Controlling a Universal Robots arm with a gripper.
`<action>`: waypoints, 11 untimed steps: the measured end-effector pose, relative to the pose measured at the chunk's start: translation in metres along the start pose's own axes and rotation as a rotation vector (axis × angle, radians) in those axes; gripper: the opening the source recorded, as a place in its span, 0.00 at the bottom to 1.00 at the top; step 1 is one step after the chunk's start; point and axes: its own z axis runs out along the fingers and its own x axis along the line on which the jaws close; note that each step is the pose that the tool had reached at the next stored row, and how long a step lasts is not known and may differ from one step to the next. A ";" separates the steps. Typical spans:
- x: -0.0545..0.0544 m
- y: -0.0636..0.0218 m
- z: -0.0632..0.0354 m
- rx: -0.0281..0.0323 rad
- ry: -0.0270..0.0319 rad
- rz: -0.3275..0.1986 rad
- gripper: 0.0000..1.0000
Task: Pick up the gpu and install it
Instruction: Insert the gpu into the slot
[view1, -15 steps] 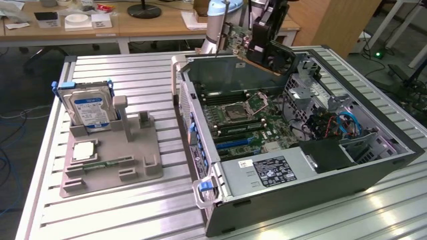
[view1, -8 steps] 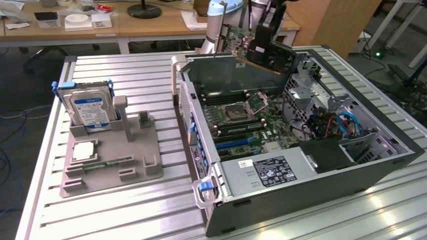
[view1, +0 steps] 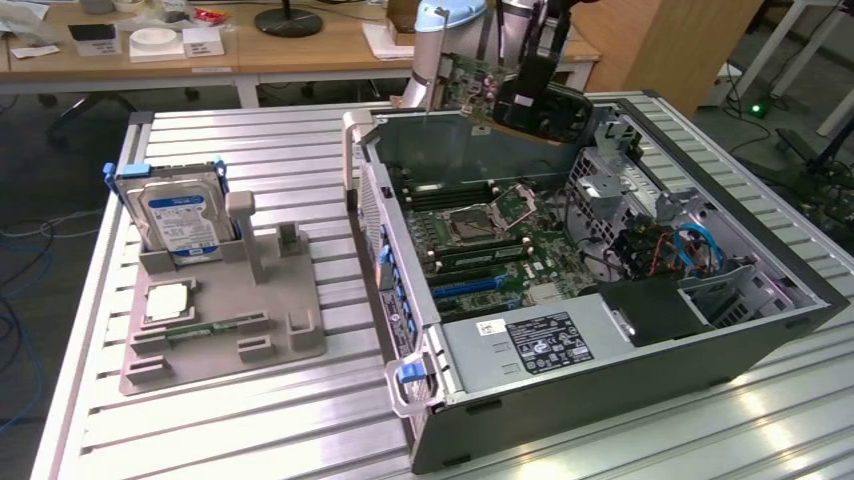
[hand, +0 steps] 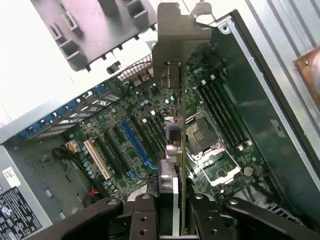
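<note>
The near end of the open case (view1: 441, 430) holds nothing of the job. Past it lies the motherboard (view1: 501, 235), its blue slot (view1: 467, 285) bare, so the card is not yet seated. Farthest off, above the case's far end, the gripper (hand: 172, 212) is clamped on the gpu (view1: 478, 90), which hangs well clear of the board.

The pick-up is done, I judge; the step in hand is the carry over the case toward a slot.

The gpu stands on edge, its long axis running roughly left–right. In the wrist view its bracket (hand: 175, 45) leads toward the left wall — the tray (hand: 90, 30) side.

Seating it calls for the lower edge lined up along a slot, the bracket matched to the left wall's opening, and a straight, level descent.
</note>
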 end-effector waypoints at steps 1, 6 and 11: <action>0.000 0.0000 0.0000 -0.0001 0.0008 -0.020 0.28; 0.000 0.0000 0.0002 -0.0005 0.0040 -0.109 0.28; 0.000 0.0000 0.0004 -0.0009 0.0074 -0.200 0.28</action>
